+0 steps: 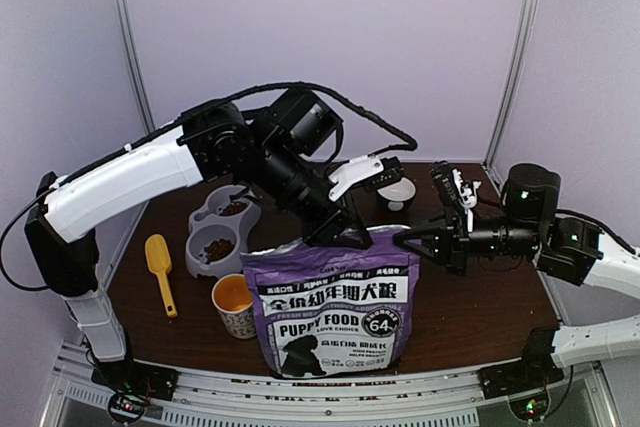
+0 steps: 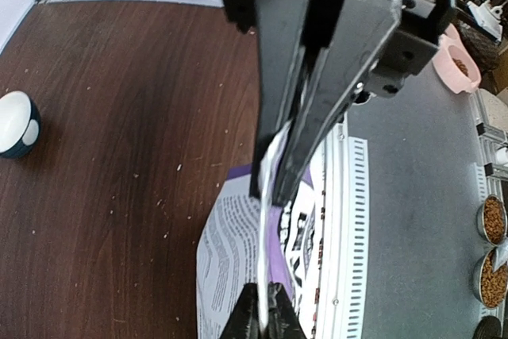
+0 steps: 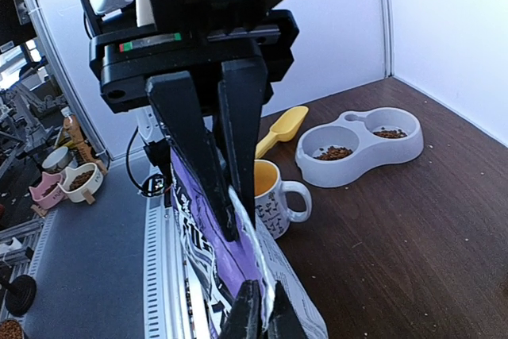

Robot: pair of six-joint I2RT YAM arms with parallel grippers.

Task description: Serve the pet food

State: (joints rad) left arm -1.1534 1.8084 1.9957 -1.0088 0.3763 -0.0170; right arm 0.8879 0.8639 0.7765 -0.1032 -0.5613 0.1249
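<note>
The purple "PUPPY FOOD" bag (image 1: 330, 317) stands upright at the table's front middle. My left gripper (image 1: 345, 235) reaches down from the upper left and is shut on the bag's sealed top edge (image 2: 266, 260); its tips sit at the bottom of the left wrist view (image 2: 261, 313). My right gripper (image 1: 408, 241) comes in from the right and is shut on the same edge at the right corner (image 3: 262, 313). Each wrist view shows the other gripper pinching the edge close by. Brown pet food (image 1: 218, 247) lies in both cups of a grey double bowl (image 1: 195, 259).
An orange-lined patterned mug (image 1: 234, 305) stands just left of the bag. A yellow scoop (image 1: 160, 267) lies further left. A small dark bowl (image 1: 397, 192) sits behind the bag. A metal rail runs along the table's front edge, and walls close off the back and sides.
</note>
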